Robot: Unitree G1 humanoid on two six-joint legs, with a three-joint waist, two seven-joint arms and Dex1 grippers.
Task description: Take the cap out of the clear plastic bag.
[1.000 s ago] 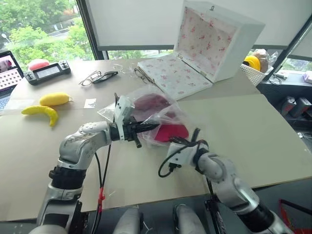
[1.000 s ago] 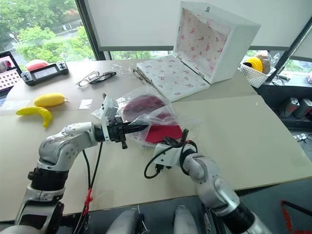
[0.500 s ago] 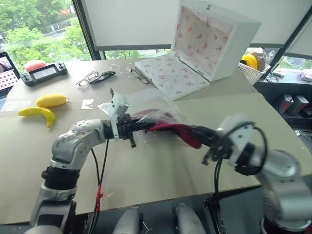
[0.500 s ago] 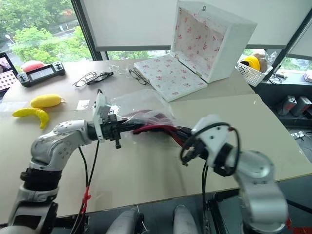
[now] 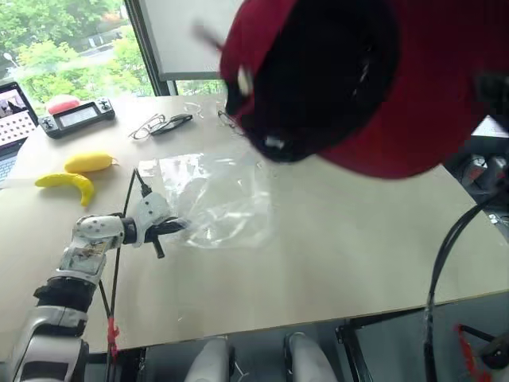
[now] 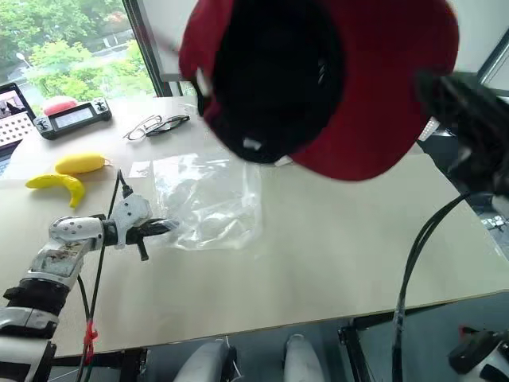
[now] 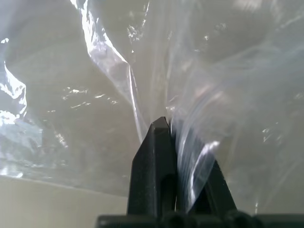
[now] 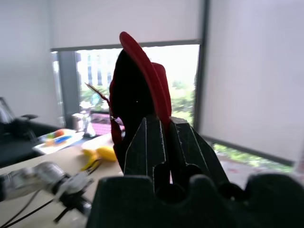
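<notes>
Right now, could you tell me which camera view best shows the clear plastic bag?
The left eye view: the crinkly clear plastic bag lies whole and flat on the table. The right eye view shows much the same; the left wrist view shows a close stretch pinched in the left claw.

Cap (image 5: pixel 382 87): matt dark red cloth with a dark lining. Bag (image 5: pixel 215 199): thin clear plastic, glossy and crinkled. Table (image 5: pixel 358 239): smooth, matt, pale beige. Banana (image 5: pixel 67 185), left: smooth, glossy yellow.
</notes>
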